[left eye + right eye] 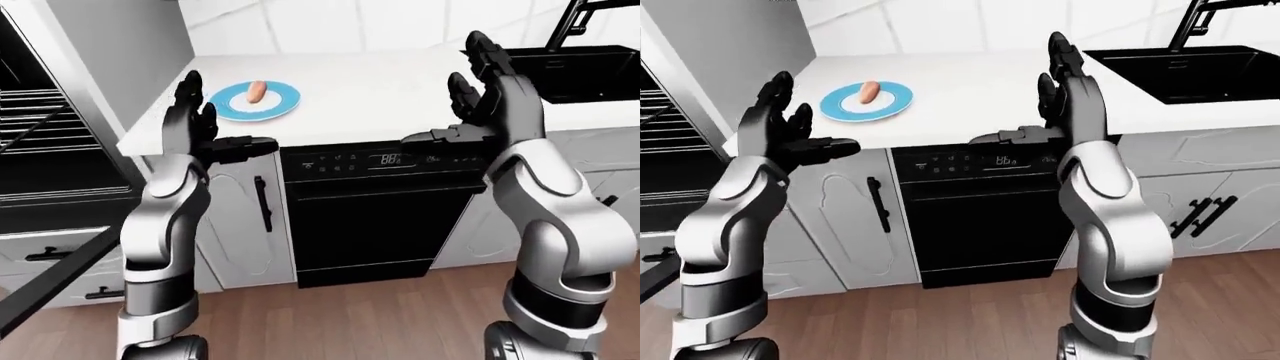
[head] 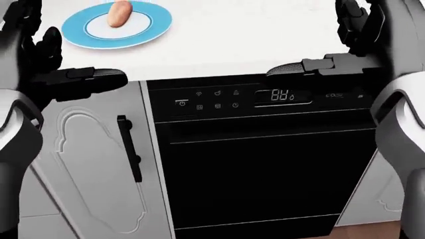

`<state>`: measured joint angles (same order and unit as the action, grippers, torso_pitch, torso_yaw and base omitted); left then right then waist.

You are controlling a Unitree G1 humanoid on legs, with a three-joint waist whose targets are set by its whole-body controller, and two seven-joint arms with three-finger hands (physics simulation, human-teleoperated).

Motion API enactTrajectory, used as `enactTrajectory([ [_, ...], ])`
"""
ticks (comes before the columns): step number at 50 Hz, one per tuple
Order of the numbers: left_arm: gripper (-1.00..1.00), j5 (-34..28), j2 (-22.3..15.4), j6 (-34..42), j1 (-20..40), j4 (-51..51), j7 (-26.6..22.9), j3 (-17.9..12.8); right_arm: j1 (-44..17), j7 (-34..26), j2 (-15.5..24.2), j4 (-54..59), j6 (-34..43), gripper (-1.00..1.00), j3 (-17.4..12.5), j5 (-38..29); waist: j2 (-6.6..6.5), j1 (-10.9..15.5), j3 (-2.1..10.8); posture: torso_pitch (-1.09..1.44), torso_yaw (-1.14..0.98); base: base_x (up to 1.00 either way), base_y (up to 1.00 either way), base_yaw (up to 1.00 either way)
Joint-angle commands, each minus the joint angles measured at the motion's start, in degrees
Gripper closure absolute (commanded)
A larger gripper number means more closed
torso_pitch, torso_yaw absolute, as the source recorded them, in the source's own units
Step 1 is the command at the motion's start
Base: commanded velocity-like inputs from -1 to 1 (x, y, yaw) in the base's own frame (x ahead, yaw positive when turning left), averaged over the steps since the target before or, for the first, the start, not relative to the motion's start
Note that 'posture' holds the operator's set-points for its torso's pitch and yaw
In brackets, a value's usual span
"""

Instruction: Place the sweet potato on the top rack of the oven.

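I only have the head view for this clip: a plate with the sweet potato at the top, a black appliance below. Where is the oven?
Observer: In the left-eye view the open oven stands at the far left, its wire racks exposed.
Operator: Is its door down?
Observer: Yes, the dark oven door hangs open at the lower left.
Operator: What lies right of the black dishwasher?
Observer: The right-eye view shows a black sink set in the white counter, with a black faucet.
Operator: Hands?
Observer: The left hand and right hand are both open and raised, clear of the orange sweet potato on the blue round plate.
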<state>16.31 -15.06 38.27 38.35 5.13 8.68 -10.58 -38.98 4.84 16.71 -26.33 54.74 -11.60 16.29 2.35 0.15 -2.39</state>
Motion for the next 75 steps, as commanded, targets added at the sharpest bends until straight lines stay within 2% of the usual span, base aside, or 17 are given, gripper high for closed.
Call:
enactTrajectory([
  [1,-1.0,-0.21,-1.02,-1.7,1.79,1.38,-0.17,-0.71,-1.66,-0.06,0.42,-1.02,-1.33,-1.0,-0.08,-0.22,1.28,0.39,1.34,0.0,0.0,0.2,0.2,0.0],
  [8,-1.0,-0.24,-0.99,-1.18,1.84,1.81,-0.03,-0.81,-2.21,0.12,0.51,-1.98,-0.16,-1.0,-0.38,0.1,-1.84,-0.52,1.12,0.0,0.0,0.2,0.19,0.0],
  [12,-1.0,-0.17,-1.05,-1.2,1.84,1.83,-0.02,-0.9,-2.09,0.03,0.55,-1.73,-0.51,-1.0,-0.43,0.09,-8.16,-1.05,2.53,0.0,0.0,0.2,0.19,0.0],
  [22,-1.0,-0.23,-1.03,-1.55,1.87,1.46,-0.11,-0.81,-2.11,0.09,0.71,-1.82,-0.47,-1.0,-0.46,0.14,-2.42,0.31,1.29,0.0,0.0,0.2,0.19,0.0],
  [26,-1.0,-0.24,-1.03,-1.31,1.87,1.71,-0.03,-0.81,-2.14,0.12,0.72,-1.9,-0.43,-1.0,-0.57,0.26,2.32,0.74,2.22,0.0,0.0,0.21,0.19,0.0],
  [27,-1.0,-0.23,-0.99,-1.33,1.79,1.81,-0.06,-0.78,-2.17,0.13,0.73,-2.03,-0.31,-1.0,-0.56,0.33,-0.12,0.17,1.6,0.0,0.0,0.2,0.19,0.0],
  [29,-1.0,-0.28,-0.96,-1.48,1.77,1.71,-0.09,-0.75,-2.17,0.15,0.75,-2.02,-0.34,-1.0,-0.59,0.37,1.18,0.14,1.63,0.0,0.0,0.21,0.2,0.0],
  [35,-1.0,-0.2,-0.99,-1.22,1.79,2.0,-0.07,-0.79,-2.49,0.42,0.89,-2.39,0.17,-1.0,-0.72,0.68,-1.71,-0.55,1.04,0.0,0.0,0.2,0.19,0.0],
  [39,-1.0,-0.1,-1.06,-1.28,1.97,1.81,-0.08,-0.86,-2.5,0.44,0.99,-2.29,0.01,-1.0,-0.72,0.79,-8.22,-1.01,2.5,0.0,0.0,0.2,0.16,0.0],
  [40,-1.0,-0.04,-1.06,-1.03,1.98,2.06,-0.02,-0.87,-2.57,0.47,1.0,-2.3,0.08,-1.0,-0.71,0.82,-5.89,-0.59,1.9,0.0,0.0,0.2,0.13,0.0],
  [51,-1.0,-0.12,-1.06,-1.09,1.94,2.0,0.03,-0.86,-2.46,0.59,1.18,-2.53,0.01,-1.0,-0.87,1.21,-2.26,0.51,1.62,0.0,0.0,0.18,0.05,0.0],
  [55,-1.0,-0.17,-1.03,-1.19,1.96,1.96,0.01,-0.79,-2.52,0.65,1.27,-2.47,-0.01,-1.0,-0.9,1.28,2.74,0.99,2.57,0.0,0.0,0.18,0.04,0.0],
  [56,-1.0,-0.17,-1.02,-1.1,1.94,2.03,0.05,-0.78,-2.5,0.67,1.27,-2.46,-0.08,-1.0,-0.89,1.27,-0.12,0.42,1.84,0.0,0.0,0.18,0.04,0.0],
  [58,-1.0,-0.2,-1.03,-1.14,1.86,2.05,0.02,-0.81,-2.58,0.81,1.26,-2.49,-0.14,-1.0,-0.84,1.16,1.25,0.37,1.7,0.0,0.0,0.18,0.04,0.0],
  [65,-1.0,-0.02,-1.27,-1.24,2.1,1.96,0.02,-1.02,-2.61,0.83,1.2,-2.69,-0.05,-1.0,-0.82,1.11,-2.68,-0.41,1.01,0.0,0.0,0.18,0.04,0.0],
  [68,-1.0,0.09,-1.29,-1.05,2.09,2.14,0.12,-1.06,-2.55,0.83,1.17,-2.68,-0.11,-1.0,-0.71,1.09,-7.4,-0.89,2.19,0.0,0.0,0.18,0.04,0.0],
  [75,-1.0,0.14,-1.29,-1.03,2.05,2.23,0.2,-1.02,-2.48,0.84,1.39,-2.8,-0.04,-1.0,-0.87,1.18,-4.36,0.18,1.74,0.0,0.0,0.18,0.04,0.0],
])
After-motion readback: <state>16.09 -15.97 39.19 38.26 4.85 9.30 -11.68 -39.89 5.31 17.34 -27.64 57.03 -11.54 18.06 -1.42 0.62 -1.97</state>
